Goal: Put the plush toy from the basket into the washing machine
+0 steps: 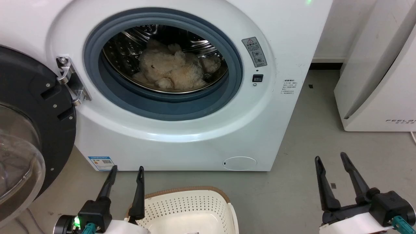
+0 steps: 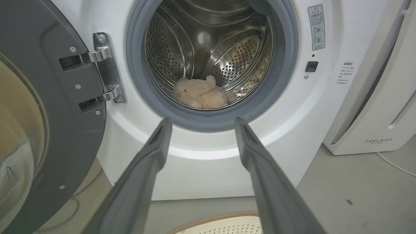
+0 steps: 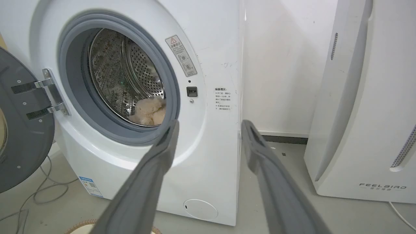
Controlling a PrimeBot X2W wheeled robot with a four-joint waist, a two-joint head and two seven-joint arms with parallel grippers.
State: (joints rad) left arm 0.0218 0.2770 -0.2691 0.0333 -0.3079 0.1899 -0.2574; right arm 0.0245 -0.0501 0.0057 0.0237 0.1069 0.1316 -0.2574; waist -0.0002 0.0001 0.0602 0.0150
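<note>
The beige plush toy (image 1: 170, 69) lies inside the steel drum of the white washing machine (image 1: 195, 136), behind the grey gasket; it also shows in the left wrist view as the plush toy (image 2: 203, 94) and at the port's edge as the plush toy (image 3: 149, 110). The cream basket (image 1: 187, 208) sits on the floor below the washer, holding nothing I can see. My left gripper (image 1: 127, 169) is open above the basket's left rim. My right gripper (image 1: 331, 157) is open over the floor at the lower right. Both hold nothing.
The washer's dark-rimmed glass door (image 1: 29, 136) stands swung open at the left. A white slanted appliance (image 1: 380, 74) stands at the right, with grey floor (image 1: 312, 136) between it and the washer. Cables (image 3: 35, 191) lie on the floor under the door.
</note>
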